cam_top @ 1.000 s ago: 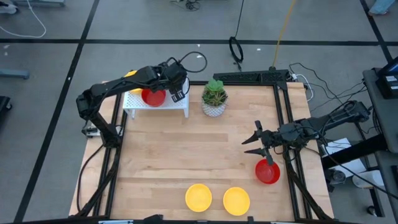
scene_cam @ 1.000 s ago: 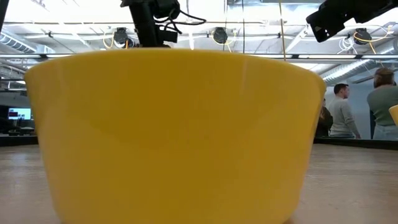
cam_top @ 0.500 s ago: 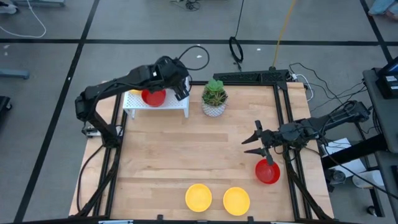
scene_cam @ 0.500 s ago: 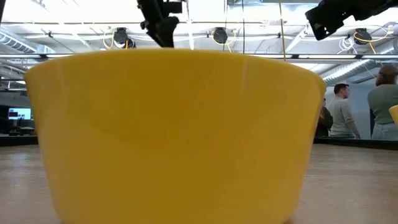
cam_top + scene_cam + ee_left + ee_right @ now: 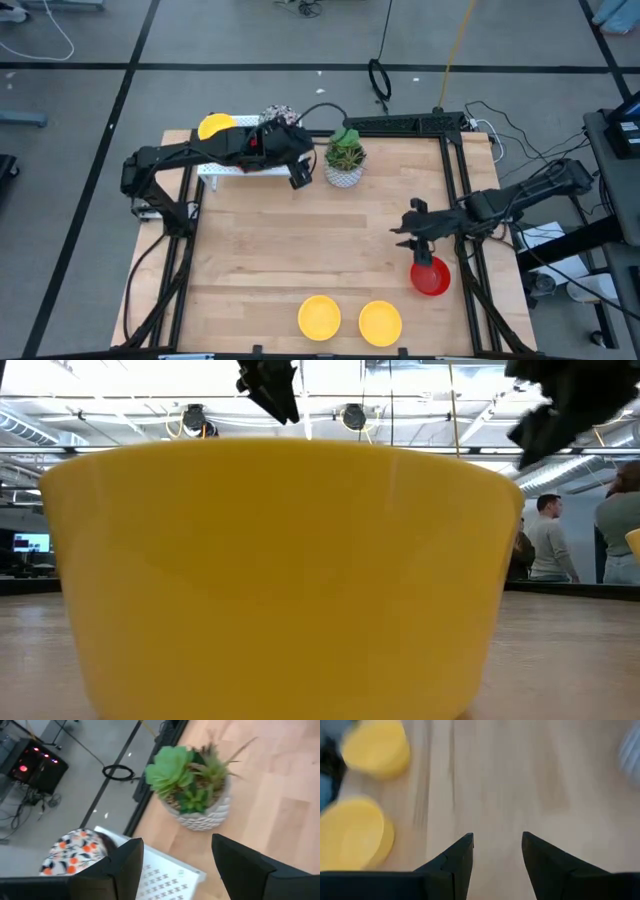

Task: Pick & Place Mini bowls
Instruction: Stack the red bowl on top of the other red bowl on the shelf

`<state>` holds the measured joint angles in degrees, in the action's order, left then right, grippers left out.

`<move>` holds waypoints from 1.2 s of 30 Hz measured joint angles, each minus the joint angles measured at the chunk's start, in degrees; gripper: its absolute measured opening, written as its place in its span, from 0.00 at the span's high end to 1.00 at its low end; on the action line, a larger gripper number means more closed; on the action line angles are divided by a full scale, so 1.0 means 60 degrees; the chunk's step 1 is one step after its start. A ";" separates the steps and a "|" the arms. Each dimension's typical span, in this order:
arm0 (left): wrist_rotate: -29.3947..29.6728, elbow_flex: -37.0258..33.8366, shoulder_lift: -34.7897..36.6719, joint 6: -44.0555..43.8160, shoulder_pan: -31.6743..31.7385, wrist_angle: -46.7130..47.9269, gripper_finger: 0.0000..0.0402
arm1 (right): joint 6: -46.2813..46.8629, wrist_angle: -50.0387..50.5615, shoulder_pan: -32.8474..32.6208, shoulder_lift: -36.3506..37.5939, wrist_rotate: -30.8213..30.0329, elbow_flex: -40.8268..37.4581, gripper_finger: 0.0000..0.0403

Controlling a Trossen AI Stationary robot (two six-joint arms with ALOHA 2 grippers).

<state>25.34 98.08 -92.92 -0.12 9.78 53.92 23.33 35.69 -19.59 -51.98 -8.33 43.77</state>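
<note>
The left fingers (image 5: 172, 865) stand wide apart and hold nothing. They hover above the far part of the wooden surface (image 5: 300, 250), between the white rack (image 5: 255, 172) and the white pot with a green plant (image 5: 345, 160). The left wrist view shows the pot just ahead of them, and a floral-patterned mini bowl (image 5: 75, 851) on the rack beside them.

The right fingers (image 5: 492, 852) are also parted and empty. They hang over bare wood on the right side of the surface, close to a red mini bowl (image 5: 431, 279) that sits near the right edge.

A yellow mini bowl (image 5: 216, 127) rests on the far-left end of the rack. A floral bowl (image 5: 279, 115) shows just behind the left arm at the rack's far edge. A spot of red shows under the left arm; what it belongs to cannot be told.

Two more yellow mini bowls (image 5: 320, 316) (image 5: 380, 322) stand side by side, slightly apart, at the near edge of the surface. One of them fills the low view (image 5: 280, 580). People stand in the room beyond, at the right of the low view.
</note>
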 joint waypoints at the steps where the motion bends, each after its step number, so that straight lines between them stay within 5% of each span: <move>1: -0.0003 0.0000 0.0000 -0.0048 -0.0093 0.0005 0.40 | 0.0404 0.0467 0.0000 -0.0286 0.0375 0.0132 0.61; 6: 0.0001 -0.0001 0.0000 -0.0079 -0.0481 0.0005 0.40 | 0.2583 0.1348 -0.0170 -0.1530 0.2818 0.0231 0.61; 9: 0.0007 -0.0004 0.0000 -0.0083 -0.0670 0.0005 0.40 | 0.3481 0.1273 -0.0720 -0.2103 0.3442 0.0232 0.61; 23: 0.0011 -0.0004 0.0000 -0.0076 -0.1090 0.0056 0.40 | 0.7872 0.0151 -0.2921 -0.3700 0.2633 0.0232 0.61; 36: 0.0011 -0.0007 0.0000 -0.0110 -0.1100 0.0053 0.40 | 0.7267 0.0953 -0.3147 -0.5168 0.2369 0.0232 0.67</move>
<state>25.41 98.04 -92.92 -0.78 3.18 54.24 66.93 41.41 -38.48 -82.99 5.88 45.17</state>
